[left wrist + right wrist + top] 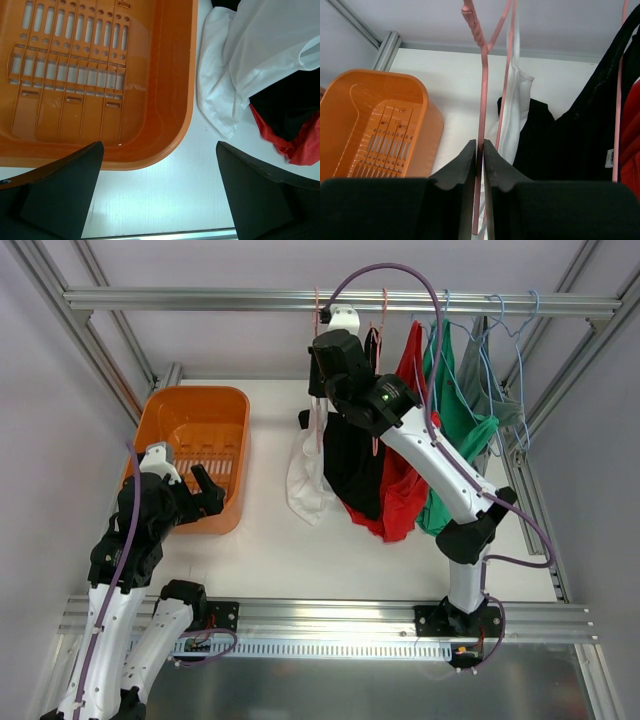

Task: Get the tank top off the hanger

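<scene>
The right gripper (481,149) pinches the thin pink wire hanger (482,100), whose soft white tank top (303,478) droops in folds onto the smooth table (270,540). The left gripper (159,150), jaws spread, hovers over the rounded rim of the slotted orange plastic basket (186,120). Bare tabletop separates basket and cloth.

Basket (170,140): glossy orange plastic, smooth, with light reflections on its slotted floor; hanger (482,100): thin pink rod with a smooth, slightly shiny coating. Tank top (260,55): soft white matt cloth, beside black garment (570,145) and red garment (400,500) of similar dull fabric. Frame rail (200,298): brushed grey metal; table (165,195): white, matt, finely textured; right gripper (481,149) and left gripper (159,145): matt black plastic.
</scene>
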You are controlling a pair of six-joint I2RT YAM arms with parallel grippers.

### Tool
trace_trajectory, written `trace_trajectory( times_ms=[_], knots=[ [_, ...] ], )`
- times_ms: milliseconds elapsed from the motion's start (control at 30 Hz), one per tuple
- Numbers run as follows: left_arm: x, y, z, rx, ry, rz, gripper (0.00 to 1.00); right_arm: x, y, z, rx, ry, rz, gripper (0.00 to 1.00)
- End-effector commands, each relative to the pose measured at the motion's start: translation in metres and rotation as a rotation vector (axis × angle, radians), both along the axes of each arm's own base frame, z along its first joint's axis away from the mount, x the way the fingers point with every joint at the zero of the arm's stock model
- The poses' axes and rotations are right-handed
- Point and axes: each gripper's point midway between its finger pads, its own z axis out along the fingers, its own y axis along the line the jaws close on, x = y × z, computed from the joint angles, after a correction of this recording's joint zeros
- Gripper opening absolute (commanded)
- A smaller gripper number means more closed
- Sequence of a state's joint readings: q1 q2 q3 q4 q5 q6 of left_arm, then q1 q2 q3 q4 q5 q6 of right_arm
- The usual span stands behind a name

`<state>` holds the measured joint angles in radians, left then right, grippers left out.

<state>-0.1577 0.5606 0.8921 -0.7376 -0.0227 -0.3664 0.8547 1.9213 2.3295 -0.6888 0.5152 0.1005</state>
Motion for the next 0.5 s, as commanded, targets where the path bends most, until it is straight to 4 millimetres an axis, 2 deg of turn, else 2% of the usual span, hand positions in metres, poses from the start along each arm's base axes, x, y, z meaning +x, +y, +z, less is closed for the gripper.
trace_trajectory(
  times_ms=[0, 33, 67, 100, 133, 200, 233, 300, 333, 467],
  knots=[
    [0.003, -0.005, 0.003, -0.005, -0.024, -0.027, 0.99, -0.002, -0.01, 0.033, 0.097, -0.069, -0.05, 0.13],
    [0.003, -0.004, 0.004, -0.005, -0.027, -0.027, 0.99, -0.003, -0.009, 0.035, 0.103, -0.071, -0.044, 0.1],
    [0.003, -0.004, 0.004, -0.005, -0.027, -0.027, 0.98, -0.004, -0.01, 0.035, 0.104, -0.072, -0.043, 0.02],
    [0.002, -0.004, 0.004, -0.005, -0.027, -0.027, 0.99, -0.005, -0.009, 0.035, 0.106, -0.073, -0.038, 0.01],
    [0.002, -0.004, 0.004, -0.006, -0.03, -0.027, 0.98, -0.008, -0.013, 0.043, 0.119, -0.086, -0.034, 0.0],
    [0.002, -0.004, 0.004, -0.006, -0.028, -0.027, 0.99, -0.009, -0.013, 0.043, 0.127, -0.095, -0.025, 0.0],
    [0.003, -0.004, 0.004, -0.006, -0.03, -0.025, 0.99, -0.012, -0.014, 0.05, 0.147, -0.102, -0.005, 0.0],
    [0.002, -0.004, 0.004, -0.006, -0.03, -0.027, 0.99, -0.01, -0.015, 0.047, 0.158, -0.107, -0.003, 0.0],
    [0.002, -0.004, 0.004, -0.006, -0.028, -0.027, 0.99, -0.012, -0.021, 0.054, 0.18, -0.119, -0.007, 0.0],
    [0.002, -0.004, 0.005, -0.007, -0.036, -0.027, 0.99, -0.013, -0.025, 0.059, 0.206, -0.136, -0.006, 0.0]
  ],
)
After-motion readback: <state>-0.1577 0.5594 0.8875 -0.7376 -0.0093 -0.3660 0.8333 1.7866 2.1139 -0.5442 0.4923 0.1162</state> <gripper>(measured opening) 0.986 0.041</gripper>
